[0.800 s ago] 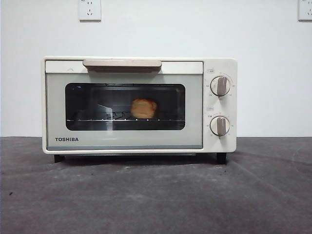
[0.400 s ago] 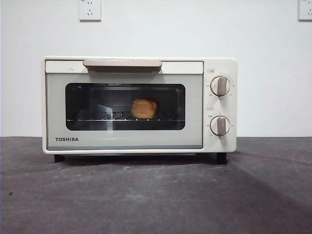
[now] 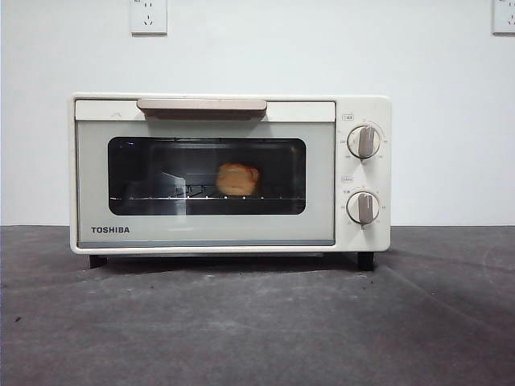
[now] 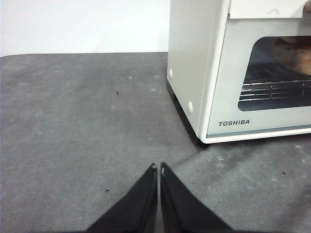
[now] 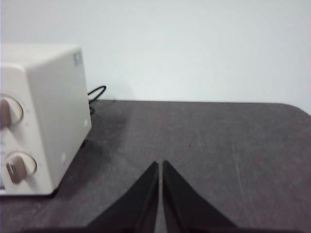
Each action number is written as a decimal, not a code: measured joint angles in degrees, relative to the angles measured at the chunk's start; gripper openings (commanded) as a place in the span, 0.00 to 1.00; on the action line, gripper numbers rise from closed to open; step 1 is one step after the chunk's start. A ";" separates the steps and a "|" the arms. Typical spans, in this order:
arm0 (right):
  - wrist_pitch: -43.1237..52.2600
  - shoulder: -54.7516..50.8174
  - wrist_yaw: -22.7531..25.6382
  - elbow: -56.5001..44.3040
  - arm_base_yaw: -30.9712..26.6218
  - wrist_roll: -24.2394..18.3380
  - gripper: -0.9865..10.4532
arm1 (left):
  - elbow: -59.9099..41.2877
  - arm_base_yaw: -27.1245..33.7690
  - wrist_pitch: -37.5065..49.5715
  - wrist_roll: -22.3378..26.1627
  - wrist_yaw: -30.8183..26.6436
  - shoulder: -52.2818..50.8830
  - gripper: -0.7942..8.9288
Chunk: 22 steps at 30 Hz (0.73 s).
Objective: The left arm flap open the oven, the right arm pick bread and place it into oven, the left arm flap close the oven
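Observation:
The cream-white TOSHIBA oven [image 3: 229, 173] stands on the dark table with its door shut and its beige top handle [image 3: 201, 105] upright. Through the dark glass window the golden bread [image 3: 237, 178] rests on the wire rack inside. In the left wrist view my left gripper [image 4: 159, 167] is shut and empty, low over the table, off the oven [image 4: 228, 73] corner on the door side. In the right wrist view my right gripper [image 5: 160, 163] is shut and empty, beside the oven [image 5: 41, 116] on its knob side. Neither gripper shows in the front view.
Two round knobs [image 3: 364, 141] sit on the oven's right panel. A black power cable [image 5: 96, 92] trails behind the oven. White wall with sockets [image 3: 148, 16] stands behind. The grey table [image 3: 257, 322] stretches out in front of the oven.

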 measured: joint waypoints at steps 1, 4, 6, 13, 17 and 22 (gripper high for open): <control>0.00 -0.33 0.02 -0.59 -0.09 -0.02 0.09 | 0.00 0.00 0.00 0.00 0.00 0.00 0.10; -0.17 -1.51 0.07 -2.36 -0.11 -0.02 0.09 | 0.00 0.00 0.00 0.00 0.00 0.00 0.10; -1.79 -2.08 0.22 -2.34 -0.11 -0.04 0.09 | 0.00 0.00 0.00 -0.02 0.00 0.00 0.10; -5.07 -2.21 0.26 -2.34 -0.11 -0.04 0.09 | 0.00 0.00 0.00 -0.11 0.00 0.00 0.10; -10.25 -2.19 0.26 -2.34 -0.11 -0.04 0.09 | 0.00 0.00 0.00 -0.11 -0.02 0.00 0.10; -10.62 -2.21 0.28 -2.29 -0.11 -0.04 0.09 | 0.00 0.00 0.00 -0.11 0.00 0.00 0.10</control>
